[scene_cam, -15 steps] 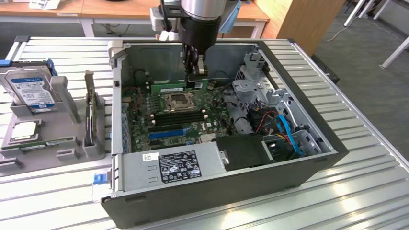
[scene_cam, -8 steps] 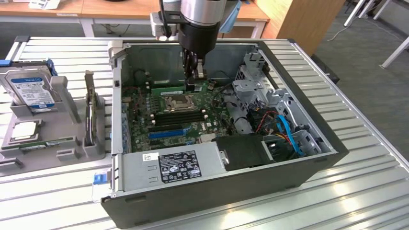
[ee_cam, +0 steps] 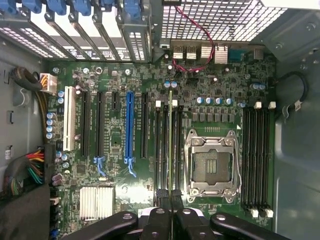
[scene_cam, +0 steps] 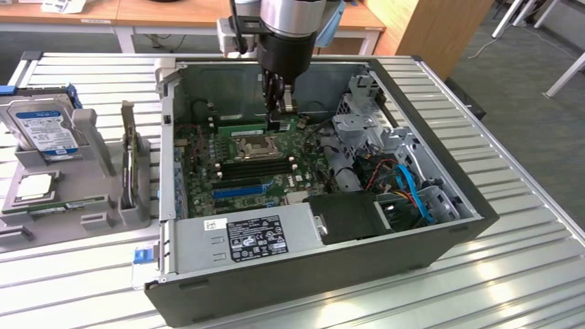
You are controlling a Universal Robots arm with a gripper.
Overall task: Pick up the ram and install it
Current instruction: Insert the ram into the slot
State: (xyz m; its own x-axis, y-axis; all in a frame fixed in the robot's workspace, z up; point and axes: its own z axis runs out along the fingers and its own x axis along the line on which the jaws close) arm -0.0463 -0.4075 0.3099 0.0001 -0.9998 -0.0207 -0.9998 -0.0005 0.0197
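Closest in, gripper (ee_cam: 171,198) with black fingers (ee_cam: 162,194) clamped tight on the ram (ee_cam: 171,145). Held on edge, in line with the black memory slots (ee_cam: 164,150), just beside the empty processor socket (ee_cam: 212,162) on the green board (ee_cam: 114,130). Cannot tell whether seated in a slot. All inside the open computer case (scene_cam: 302,291) on a slatted metal table (scene_cam: 530,274); hard drive (scene_cam: 41,127) in a grey tray (scene_cam: 92,219) well apart.

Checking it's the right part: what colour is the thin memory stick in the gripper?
Green; the thin circuit-board ram stick shows best in the exterior view.
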